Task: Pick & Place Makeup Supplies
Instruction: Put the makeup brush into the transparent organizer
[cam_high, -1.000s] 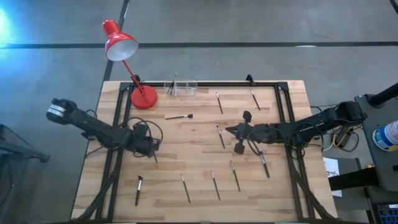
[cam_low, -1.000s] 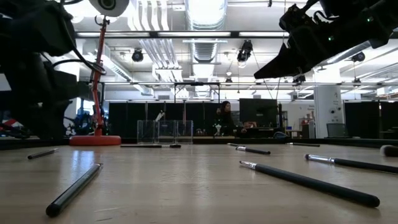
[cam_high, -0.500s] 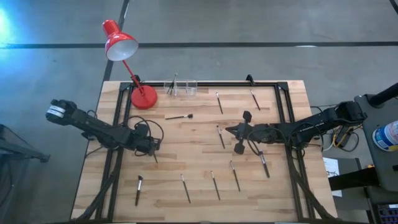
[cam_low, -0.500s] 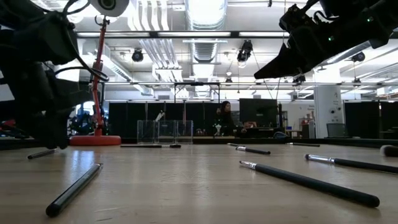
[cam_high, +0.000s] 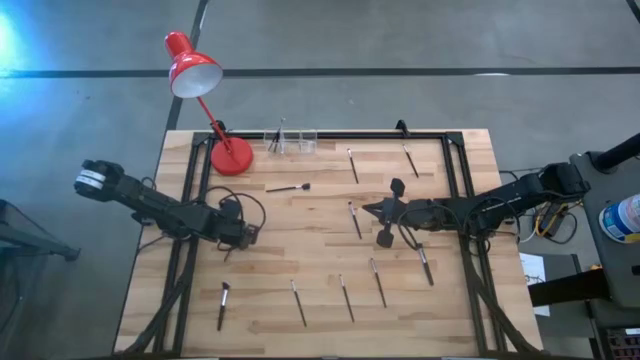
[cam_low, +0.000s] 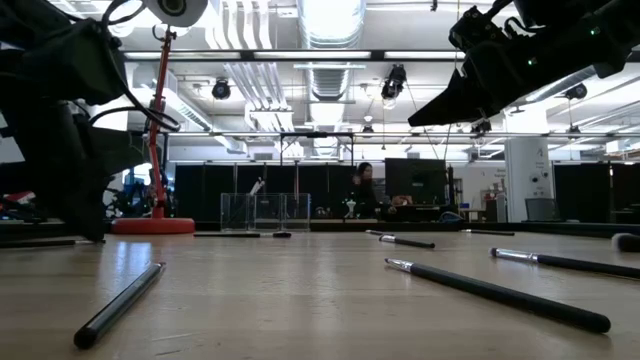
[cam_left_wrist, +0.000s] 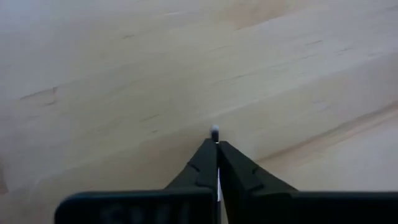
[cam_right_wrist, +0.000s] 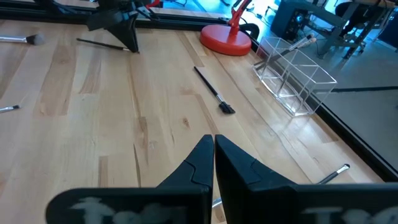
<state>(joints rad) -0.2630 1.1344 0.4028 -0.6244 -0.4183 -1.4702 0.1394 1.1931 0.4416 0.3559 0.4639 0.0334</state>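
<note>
Where fingers stood spread a second ago, left gripper (cam_left_wrist: 216, 146) now pinches makeup brush (cam_left_wrist: 214, 130); right gripper (cam_right_wrist: 214, 146) unchanged, pressed together.

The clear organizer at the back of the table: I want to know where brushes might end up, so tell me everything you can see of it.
The clear organizer is a small box of transparent plastic-looking walls, split into open-topped compartments side by side. It stands upright at the table's far edge, just beside the red lamp's round base and not touching it. One brush leans inside a compartment, its tip poking above the rim; the other compartments look empty. Neither arm is near it.
</note>
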